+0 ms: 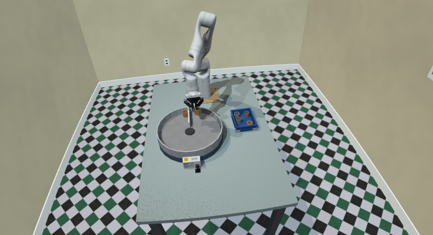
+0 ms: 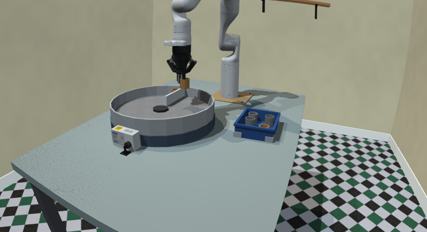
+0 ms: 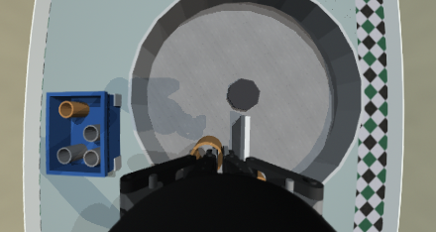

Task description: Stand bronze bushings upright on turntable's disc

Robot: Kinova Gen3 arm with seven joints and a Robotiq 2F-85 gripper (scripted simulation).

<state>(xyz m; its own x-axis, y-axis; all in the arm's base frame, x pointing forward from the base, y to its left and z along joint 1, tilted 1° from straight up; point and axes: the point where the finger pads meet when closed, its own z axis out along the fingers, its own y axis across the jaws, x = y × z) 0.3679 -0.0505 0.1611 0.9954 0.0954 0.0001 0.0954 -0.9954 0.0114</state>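
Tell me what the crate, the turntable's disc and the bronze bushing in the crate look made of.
Crate: probably plastic, saturated blue with moulded-looking walls.
Disc: perhaps brushed metal, dull grey with faint streaks.
Bronze bushing: orange-brown fits bronze, but no metallic glint confirms it.
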